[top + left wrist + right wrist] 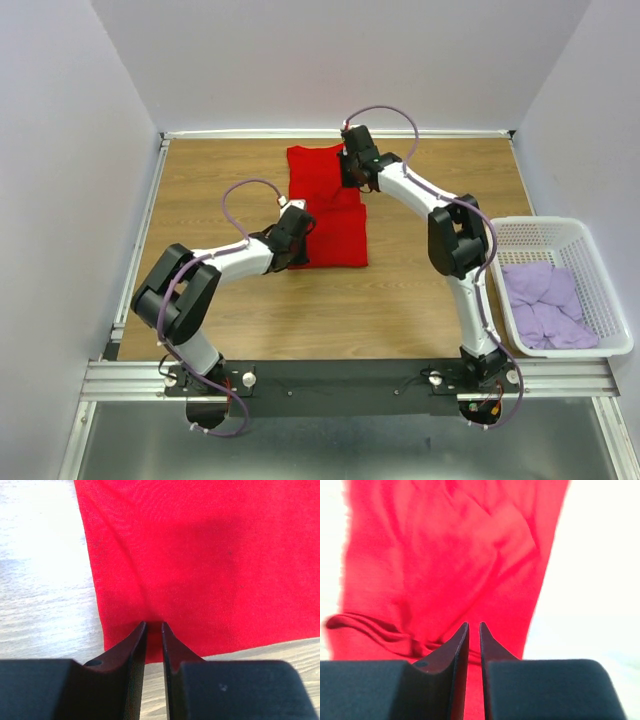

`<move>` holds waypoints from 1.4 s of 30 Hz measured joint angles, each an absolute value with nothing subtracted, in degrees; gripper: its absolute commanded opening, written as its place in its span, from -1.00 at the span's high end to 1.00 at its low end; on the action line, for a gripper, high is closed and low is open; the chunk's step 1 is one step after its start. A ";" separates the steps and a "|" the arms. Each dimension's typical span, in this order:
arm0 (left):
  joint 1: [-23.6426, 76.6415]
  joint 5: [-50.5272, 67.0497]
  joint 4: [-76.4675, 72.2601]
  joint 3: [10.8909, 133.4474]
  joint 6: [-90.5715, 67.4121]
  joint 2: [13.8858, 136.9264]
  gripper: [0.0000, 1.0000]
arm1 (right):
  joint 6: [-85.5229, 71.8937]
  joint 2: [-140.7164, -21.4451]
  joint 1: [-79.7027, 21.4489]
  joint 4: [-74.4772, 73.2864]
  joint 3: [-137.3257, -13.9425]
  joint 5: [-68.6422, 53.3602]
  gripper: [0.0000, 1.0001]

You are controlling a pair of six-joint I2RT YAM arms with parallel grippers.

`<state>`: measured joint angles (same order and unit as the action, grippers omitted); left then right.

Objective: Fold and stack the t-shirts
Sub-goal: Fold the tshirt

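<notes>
Mid-fold: a red t-shirt (pixel 325 215) lies part-folded at the middle of the desk (pixel 220 180), the left end effector (pixel 300 234) pinched nearly closed on its left edge and the right end effector (pixel 352 170) likewise narrowed but empty above the cloth at its far right side. Light, limp and wide, the shirt looks likely to sag and wrinkle unless taken by hem or corner at two points. The wrist views show what the overhead cannot: creases running into the left fingertips (pixel 140 635), bunched folds before the right fingertips (pixel 461 635). Only the overhead shows lilac t-shirts (pixel 545 300) heaped in the basket (pixel 520 228) at the right.
</notes>
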<state>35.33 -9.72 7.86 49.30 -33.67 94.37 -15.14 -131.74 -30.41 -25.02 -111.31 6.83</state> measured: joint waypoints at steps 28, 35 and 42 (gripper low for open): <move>35.33 -6.39 11.73 42.24 -36.71 86.15 0.49 | -21.23 -136.42 -31.86 -4.25 -98.85 -41.89 0.38; 35.33 -6.44 12.29 42.17 -37.17 85.82 0.49 | -26.04 -144.03 -28.80 -3.18 -108.55 -50.11 0.38; 35.33 -6.81 15.73 41.28 -38.22 82.50 0.22 | -28.86 -145.43 -25.61 -2.20 -109.36 -53.74 0.28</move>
<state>35.33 -6.81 15.73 41.28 -38.22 82.50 -28.86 -145.43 -25.61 -2.20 -109.36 -53.74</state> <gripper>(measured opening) 0.290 0.336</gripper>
